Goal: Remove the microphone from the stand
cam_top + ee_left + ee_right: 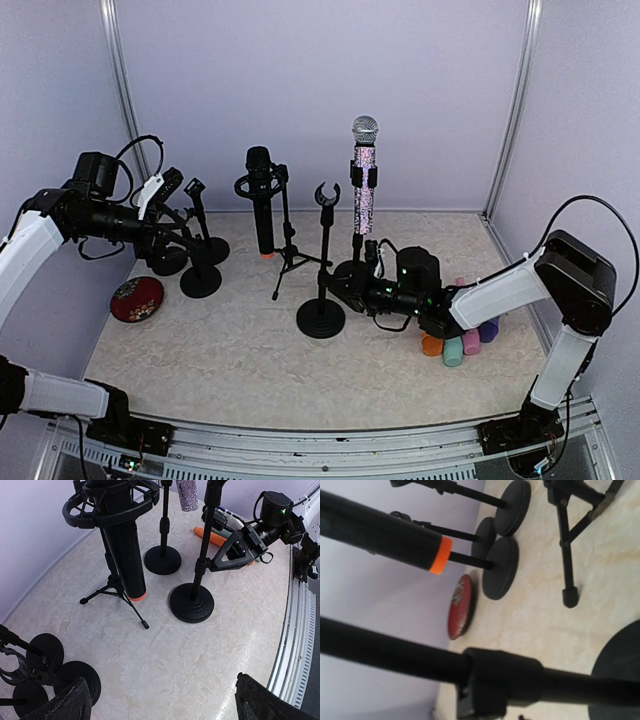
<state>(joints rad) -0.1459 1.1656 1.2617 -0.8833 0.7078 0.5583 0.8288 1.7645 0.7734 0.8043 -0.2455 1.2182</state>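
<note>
Clamping the front stand pole are the right fingers, while the left fingers hang wide apart.

I am counting two microphones at upper centre, one black microphone and one glittery microphone. I am counting one tripod stand, five round-based stands, one red disc at left, and at least four coloured cylinders at lower right.

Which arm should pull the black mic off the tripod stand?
Left, probably: the left pincer is open, free and on the black mic side. The right pincer looks clamped on the empty stand pole.
</note>
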